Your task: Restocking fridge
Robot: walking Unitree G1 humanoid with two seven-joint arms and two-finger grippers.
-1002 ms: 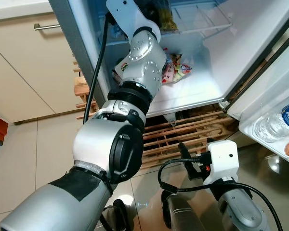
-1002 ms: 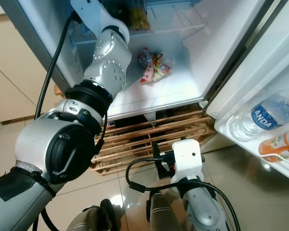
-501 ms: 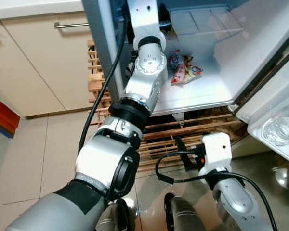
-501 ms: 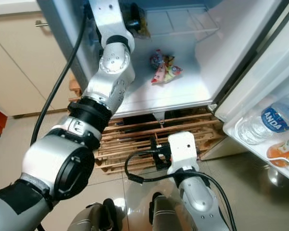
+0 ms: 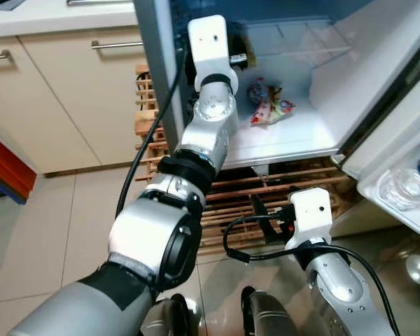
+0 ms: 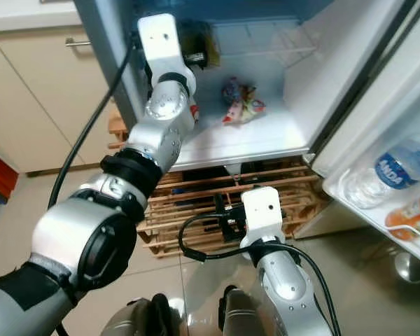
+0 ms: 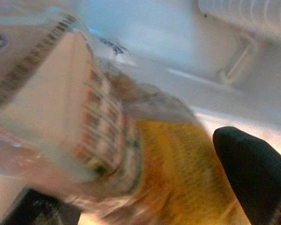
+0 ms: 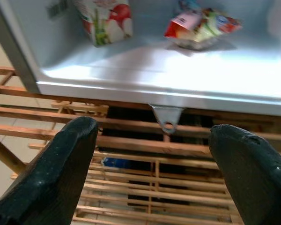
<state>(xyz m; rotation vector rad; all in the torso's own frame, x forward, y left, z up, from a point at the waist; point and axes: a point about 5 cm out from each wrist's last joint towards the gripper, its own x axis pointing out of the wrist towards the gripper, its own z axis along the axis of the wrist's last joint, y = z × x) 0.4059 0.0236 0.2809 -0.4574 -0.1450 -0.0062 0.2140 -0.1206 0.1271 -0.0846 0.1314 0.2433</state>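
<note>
My left gripper (image 5: pixel 236 57) reaches into the open fridge at the level of the wire shelf (image 5: pixel 301 38). It is shut on a clear packet with yellow contents (image 7: pixel 168 164), which sits blurred and very close between the black fingers (image 7: pixel 253 173). On the fridge floor (image 5: pixel 280 136) lies a colourful snack bag (image 5: pixel 268 105), and a carton with red fruit on it (image 8: pixel 103 21) stands further left. My right gripper (image 5: pixel 260 213) hangs low in front of the fridge base, open, with nothing between its fingers (image 8: pixel 61 168).
A wooden pallet (image 5: pixel 231 199) lies under the fridge. The open fridge door (image 6: pixel 378 126) at the right holds a water bottle (image 6: pixel 385 175) and an orange bottle (image 6: pixel 409 213). Beige cabinets (image 5: pixel 70 98) stand at the left, above a tiled floor (image 5: pixel 49 238).
The camera has tilted, so the whole scene sits further right in view. My left wrist has come further into sight by the shelf, still with the packet. The right gripper stays open and low.
</note>
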